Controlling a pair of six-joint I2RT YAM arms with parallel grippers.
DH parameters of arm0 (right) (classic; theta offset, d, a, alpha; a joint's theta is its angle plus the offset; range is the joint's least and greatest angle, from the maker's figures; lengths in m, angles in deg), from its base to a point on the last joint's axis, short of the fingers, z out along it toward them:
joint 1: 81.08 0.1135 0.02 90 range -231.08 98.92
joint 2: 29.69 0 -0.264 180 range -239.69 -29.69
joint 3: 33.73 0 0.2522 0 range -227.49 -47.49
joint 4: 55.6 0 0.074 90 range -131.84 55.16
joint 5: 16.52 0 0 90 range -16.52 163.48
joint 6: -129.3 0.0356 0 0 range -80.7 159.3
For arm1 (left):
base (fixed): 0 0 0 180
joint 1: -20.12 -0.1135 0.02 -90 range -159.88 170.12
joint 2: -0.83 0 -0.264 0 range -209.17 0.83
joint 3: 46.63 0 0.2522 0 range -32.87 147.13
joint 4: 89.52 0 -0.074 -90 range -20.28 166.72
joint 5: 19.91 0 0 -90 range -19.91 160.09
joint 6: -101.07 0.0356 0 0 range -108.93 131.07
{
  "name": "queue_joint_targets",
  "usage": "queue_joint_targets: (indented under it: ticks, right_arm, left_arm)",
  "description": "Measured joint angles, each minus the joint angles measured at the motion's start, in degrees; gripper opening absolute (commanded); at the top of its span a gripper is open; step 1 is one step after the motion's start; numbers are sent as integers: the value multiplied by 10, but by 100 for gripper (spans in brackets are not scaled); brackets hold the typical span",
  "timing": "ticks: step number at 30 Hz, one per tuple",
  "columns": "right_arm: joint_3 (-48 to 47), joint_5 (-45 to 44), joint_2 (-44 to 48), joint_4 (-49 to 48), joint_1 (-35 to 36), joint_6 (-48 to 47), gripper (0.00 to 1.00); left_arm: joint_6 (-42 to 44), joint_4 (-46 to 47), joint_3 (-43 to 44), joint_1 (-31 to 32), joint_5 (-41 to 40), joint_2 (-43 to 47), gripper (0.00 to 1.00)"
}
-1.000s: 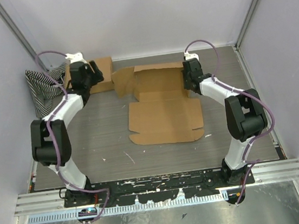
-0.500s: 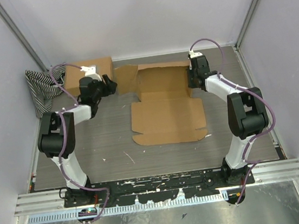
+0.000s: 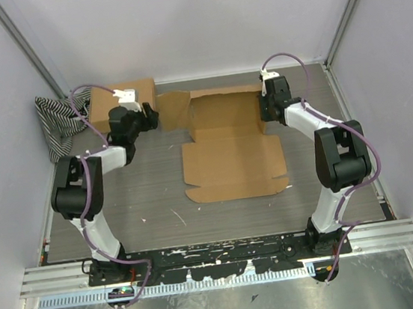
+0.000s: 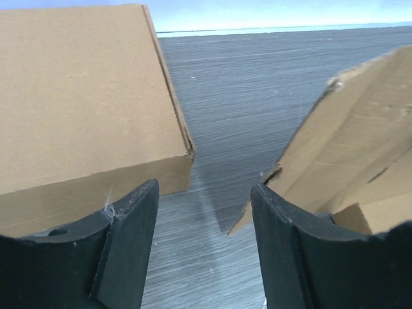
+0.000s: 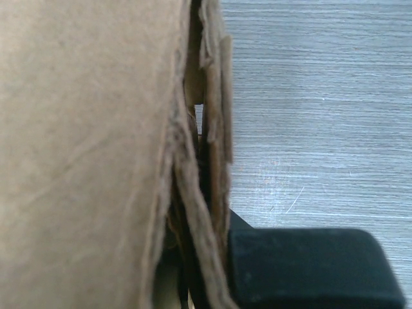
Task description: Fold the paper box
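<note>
Brown unfolded cardboard box point(image 3: 230, 159): right gripper point(image 3: 267, 111) pinches its 3 o'clock flap, left gripper point(image 3: 153, 119) spread beside 9 o'clock flap.

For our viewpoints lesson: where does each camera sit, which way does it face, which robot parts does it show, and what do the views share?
Top: above and behind the robot, looking down at the table and cardboard sheet; both arms, left pincer, right pincer show.
Left wrist: faces forward between its open fingers at a closed box and the sheet's flap.
Right wrist: tight against the sheet's edge; one of its fingers shows.
Shared: all three see the cardboard sheet.
</note>
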Motion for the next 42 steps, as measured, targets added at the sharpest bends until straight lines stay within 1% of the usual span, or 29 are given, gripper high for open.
queue_joint_targets:
  ticks: [7, 11, 14, 18, 22, 27, 32, 35, 42]
  right_arm:
    - [0, 13, 0, 0, -3, -4, 7]
    - [0, 20, 0, 0, -4, -5, 7]
    - [0, 26, 0, 0, -4, -5, 7]
    - [0, 32, 0, 0, -4, -5, 7]
    - [0, 36, 0, 0, -4, -5, 7]
    - [0, 40, 0, 0, -4, -5, 8]
    - [0, 44, 0, 0, -4, -5, 8]
    - [0, 47, 0, 0, -4, -5, 8]
    - [0, 47, 0, 0, -4, -5, 8]
  left_arm:
    - [15, -16, 17, -8, -27, 0, 64]
    - [15, -18, 42, -9, -24, -4, 62]
    - [6, -3, 56, -9, 14, -15, 60]
    - [-18, 46, 51, -7, 85, -37, 57]
    - [-40, 98, 6, -5, 144, -41, 56]
    - [-75, 153, -43, -2, 199, -40, 54]
    - [-95, 182, -77, 8, 224, -27, 53]
    - [-97, 191, -80, 29, 232, -19, 51]
    - [-95, 194, -83, 78, 241, 1, 50]
